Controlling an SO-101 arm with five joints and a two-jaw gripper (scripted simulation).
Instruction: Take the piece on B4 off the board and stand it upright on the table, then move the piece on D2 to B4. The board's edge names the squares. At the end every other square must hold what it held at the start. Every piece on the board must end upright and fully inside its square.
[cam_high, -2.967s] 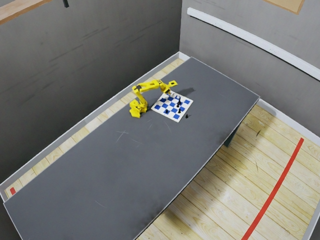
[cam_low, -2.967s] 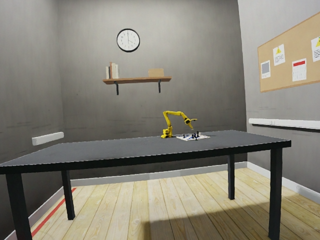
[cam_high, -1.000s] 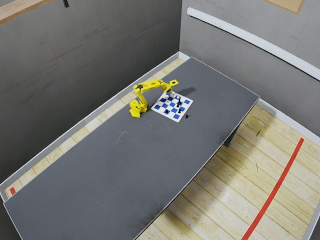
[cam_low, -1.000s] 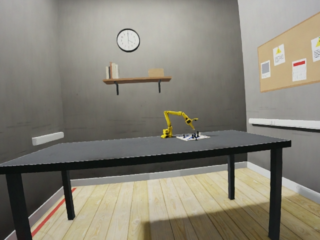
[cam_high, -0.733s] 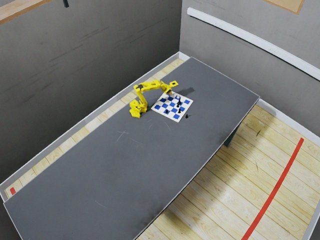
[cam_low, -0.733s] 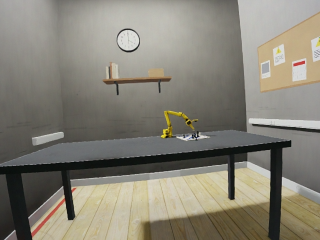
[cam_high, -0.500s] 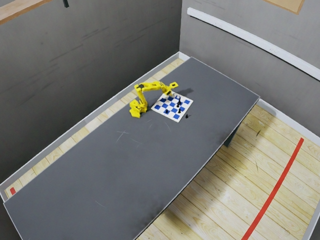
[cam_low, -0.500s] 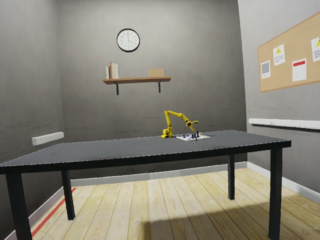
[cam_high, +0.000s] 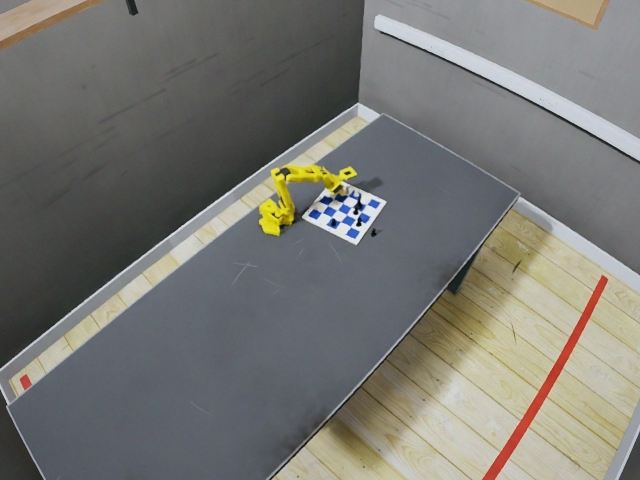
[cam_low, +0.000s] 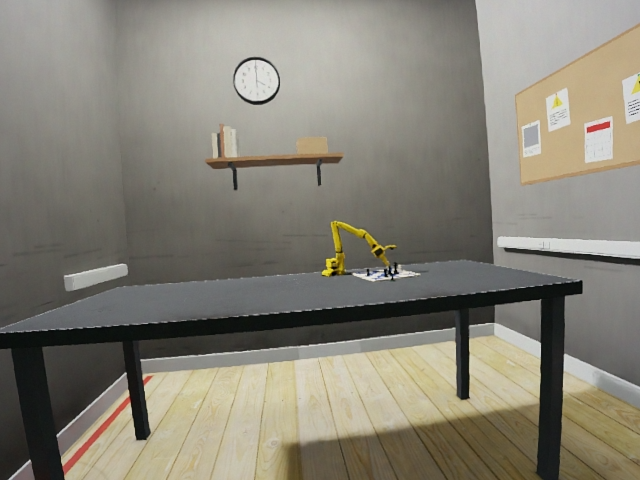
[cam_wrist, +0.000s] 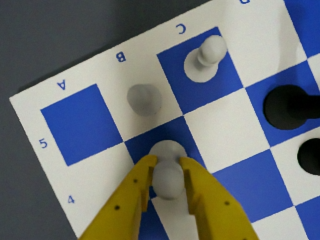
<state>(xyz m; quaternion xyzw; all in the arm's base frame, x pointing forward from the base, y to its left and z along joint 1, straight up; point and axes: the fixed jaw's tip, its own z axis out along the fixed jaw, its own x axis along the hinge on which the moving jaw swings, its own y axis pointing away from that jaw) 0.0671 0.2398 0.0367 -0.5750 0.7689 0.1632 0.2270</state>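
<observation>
My yellow gripper (cam_wrist: 167, 162) (cam_high: 344, 191) (cam_low: 386, 264) is shut on a white pawn (cam_wrist: 168, 179). It holds the pawn upright over the blue square B4 of the blue-and-white board (cam_wrist: 90, 70) (cam_high: 316, 219) (cam_low: 408, 274). The pawn's round base (cam_wrist: 167, 148) shows just ahead of the fingertips, inside B4. I cannot tell whether it touches the square. A pale pawn (cam_wrist: 144, 99) stands on B5 and a white pawn (cam_wrist: 205, 59) on C5. A small black piece (cam_high: 373, 233) stands on the table just off the board's near corner.
Several black pieces (cam_wrist: 287, 107) (cam_high: 356, 206) stand on the board's right half, close to the gripper's path. The arm's base (cam_high: 271, 219) sits left of the board. The grey table (cam_high: 206, 330) stretches far toward the front.
</observation>
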